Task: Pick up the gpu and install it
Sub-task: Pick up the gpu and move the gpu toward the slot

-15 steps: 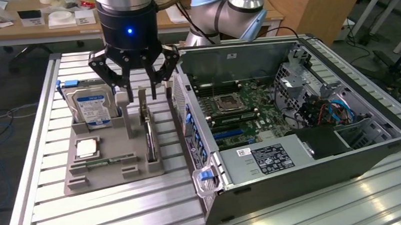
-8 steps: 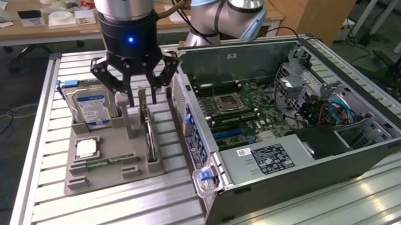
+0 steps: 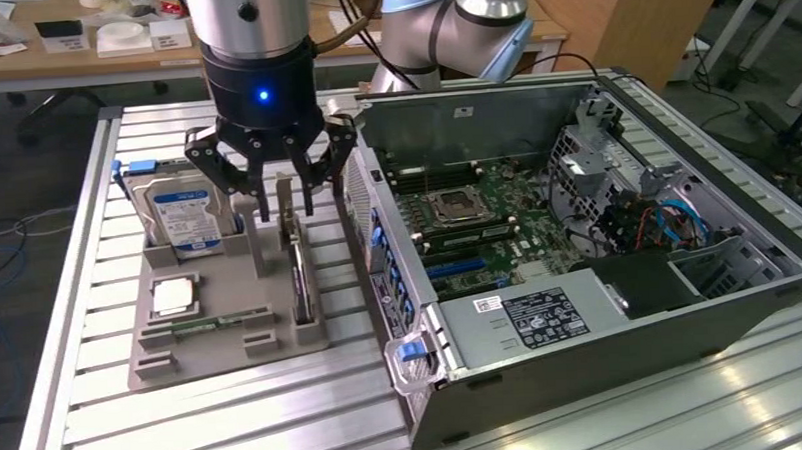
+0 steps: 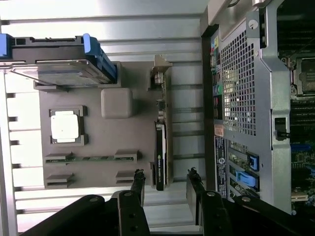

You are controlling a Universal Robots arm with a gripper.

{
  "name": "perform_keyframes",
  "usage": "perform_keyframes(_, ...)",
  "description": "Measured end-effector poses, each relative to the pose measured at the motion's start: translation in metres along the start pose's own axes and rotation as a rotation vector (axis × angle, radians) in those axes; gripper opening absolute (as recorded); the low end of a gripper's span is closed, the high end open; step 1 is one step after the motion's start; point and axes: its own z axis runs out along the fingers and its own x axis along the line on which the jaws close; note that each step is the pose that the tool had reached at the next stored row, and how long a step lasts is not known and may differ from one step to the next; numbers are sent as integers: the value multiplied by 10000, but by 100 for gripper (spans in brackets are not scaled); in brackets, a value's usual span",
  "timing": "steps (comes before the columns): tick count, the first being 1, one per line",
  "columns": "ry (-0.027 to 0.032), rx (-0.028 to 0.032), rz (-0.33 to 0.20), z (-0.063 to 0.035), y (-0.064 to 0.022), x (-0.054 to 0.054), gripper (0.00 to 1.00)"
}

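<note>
End effector (image 3: pixel 283 201), jaws spread open, hovers just above the gpu (image 3: pixel 297 261) standing on edge in the gray tray (image 3: pixel 225 343).

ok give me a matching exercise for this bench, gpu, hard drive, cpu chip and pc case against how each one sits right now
Things:
1. gpu
2. hard drive
3. cpu chip
4. pc case

States:
a. lies flat, silver face up, in the grey holder
b. side open, motherboard showing
c. stands on edge below the open gripper
d. stands upright, blue label showing

Pairs: 1-c, 2-d, 3-a, 4-b
</note>
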Motion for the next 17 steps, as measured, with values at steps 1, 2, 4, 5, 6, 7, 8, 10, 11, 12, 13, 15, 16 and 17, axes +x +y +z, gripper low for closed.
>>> perform_keyframes(1, 0, 0, 0, 0, 0, 0, 47)
perform_keyframes(2, 0, 0, 0, 0, 0, 0, 47)
perform_keyframes(4, -3, -4, 0, 28, -1, 1, 47)
perform_keyframes(5, -2, -2, 0, 45, -2, 1, 47)
perform_keyframes(6, -1, -1, 0, 62, -3, 1, 47)
perform_keyframes(7, -1, -2, 0, 80, -3, 2, 47)
perform_keyframes(8, -1, -2, 0, 98, -4, 2, 47)
perform_keyframes(10, -1, -1, 0, 134, -6, 3, 47)
perform_keyframes(11, -1, -1, 0, 152, -6, 3, 47)
perform_keyframes(12, -1, -2, 0, 170, -7, 4, 47)
perform_keyframes(13, 0, 0, 0, 189, -7, 4, 47)
perform_keyframes(15, -2, -2, 0, 226, -8, 5, 47)
perform_keyframes(16, -2, -1, -1, 244, -8, 5, 47)
perform_keyframes(17, -2, -1, -1, 262, -8, 6, 47)
